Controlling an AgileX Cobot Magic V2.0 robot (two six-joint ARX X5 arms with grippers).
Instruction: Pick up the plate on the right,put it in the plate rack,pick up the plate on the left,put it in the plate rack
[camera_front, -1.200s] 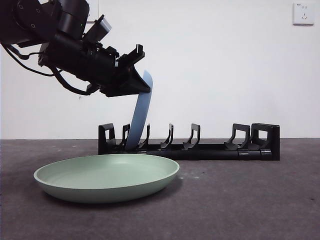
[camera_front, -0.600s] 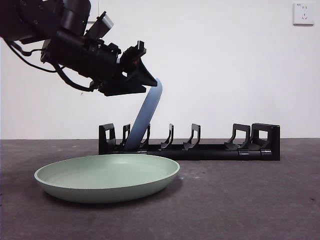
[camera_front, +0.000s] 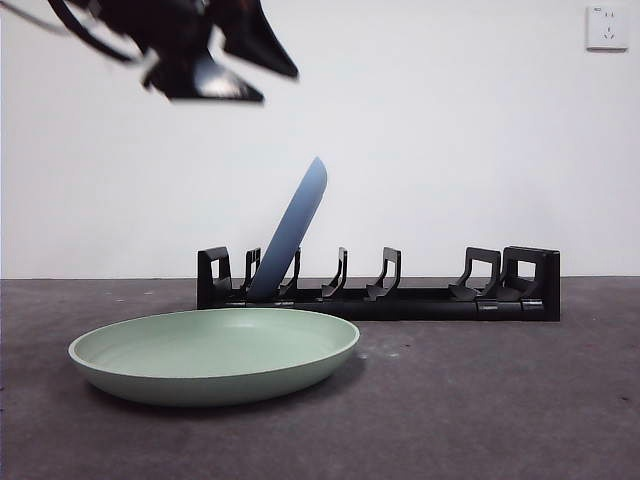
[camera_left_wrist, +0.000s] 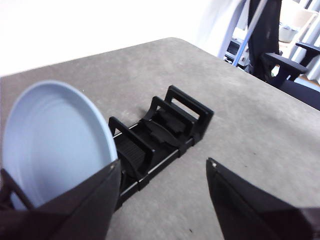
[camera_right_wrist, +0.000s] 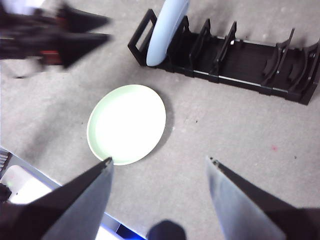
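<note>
Front view: a blue plate (camera_front: 292, 228) leans in the plate rack (camera_front: 380, 290), with a green plate (camera_front: 215, 355) flat before it. Left wrist view: the left gripper (camera_left_wrist: 162, 197) gapes empty above the rack. Right wrist view: the right gripper (camera_right_wrist: 159, 167) hangs open, empty; the leaning plate might topple if knocked.

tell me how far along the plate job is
Done: the blue plate leans in the plate rack. In hand: nothing; the left tool is open above the rack and the right tool is open above the table. Left: the green plate lies on the table.
</note>
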